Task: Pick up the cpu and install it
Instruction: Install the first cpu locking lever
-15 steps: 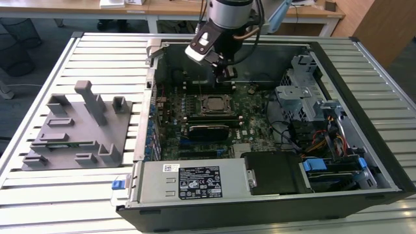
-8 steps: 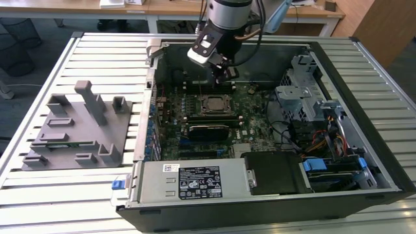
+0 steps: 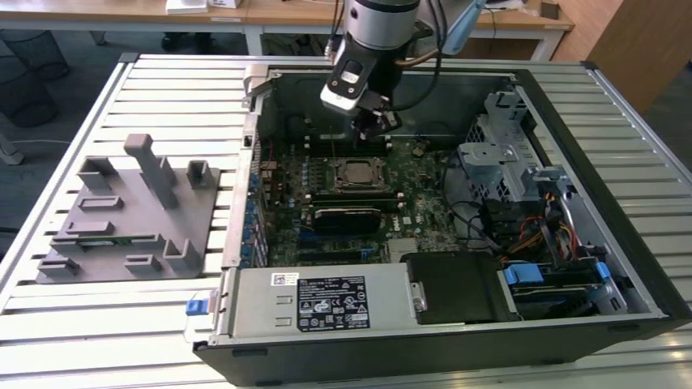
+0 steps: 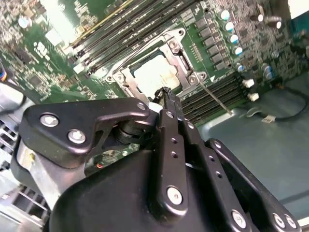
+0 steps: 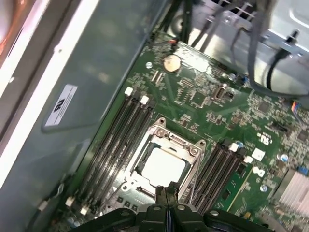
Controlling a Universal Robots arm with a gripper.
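In the exterior view, an open computer case lies on the slatted bench, with a grey fixture beside it on the exterior view's left. The gripper hangs inside the case above the motherboard, just beyond the cpu, which sits in the middle of the board.

In the second wrist view, the gripper points down toward the cpu. Its jaws are pressed together with nothing between them.

In the first wrist view, the pale square cpu lies flat within the metal frame of its socket, flanked by memory slots. The empty jaws sit just off the socket's edge.

The placing looks done, since the chip is in its seat and released. Whether the socket's retaining frame is latched cannot be told.
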